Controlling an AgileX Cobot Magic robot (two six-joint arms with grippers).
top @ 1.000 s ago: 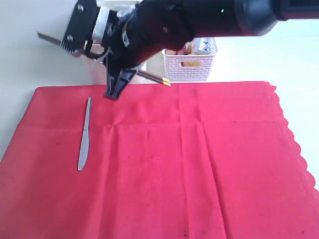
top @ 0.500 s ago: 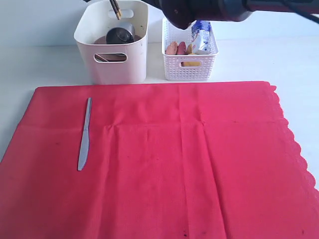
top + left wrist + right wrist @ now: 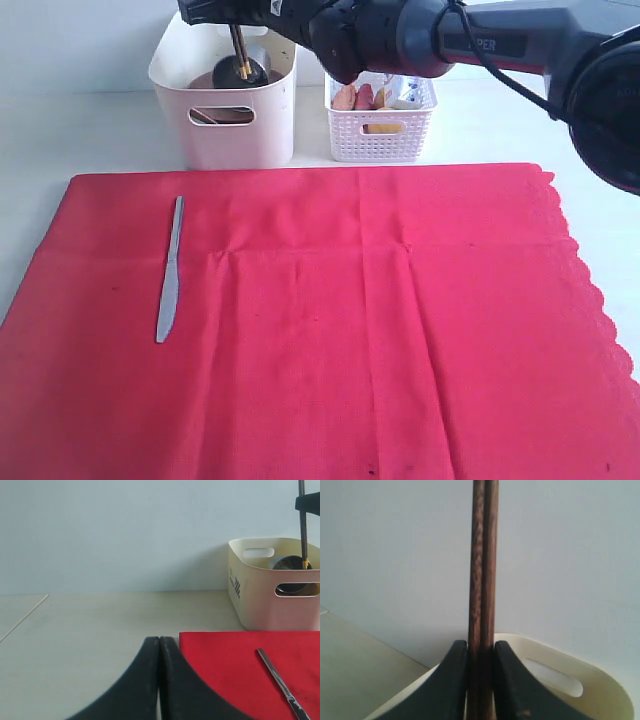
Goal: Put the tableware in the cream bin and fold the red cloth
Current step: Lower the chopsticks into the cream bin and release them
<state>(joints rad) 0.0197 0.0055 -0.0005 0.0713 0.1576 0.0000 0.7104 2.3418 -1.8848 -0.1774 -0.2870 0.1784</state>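
Note:
My right gripper (image 3: pixel 233 20) (image 3: pixel 481 649) hangs over the cream bin (image 3: pixel 225 125) (image 3: pixel 585 692), shut on the dark chopsticks (image 3: pixel 239 52) (image 3: pixel 482 560). They stand upright, their gold tips down inside the bin by the steel cup (image 3: pixel 232 76). The silver knife (image 3: pixel 170 268) (image 3: pixel 283 686) lies on the left part of the flat red cloth (image 3: pixel 340 320) (image 3: pixel 235 665). My left gripper (image 3: pixel 159 641) is shut and empty, well above the bare table just off the cloth's left edge. From there I also see the bin (image 3: pixel 270 607), the cup (image 3: pixel 286 564) and the chopsticks (image 3: pixel 302 525). A brown dish shows under the cup; no spoon is in sight.
A white lattice basket (image 3: pixel 380 128) with food items stands right of the bin, behind the cloth's far edge. The right arm (image 3: pixel 480 35) stretches across the top of the scene. Pale table (image 3: pixel 90 625) lies left of the cloth.
The right arm has swung from the cloth's far edge back over the bin. The chopsticks have turned from lying level to upright and have come down into the bin.

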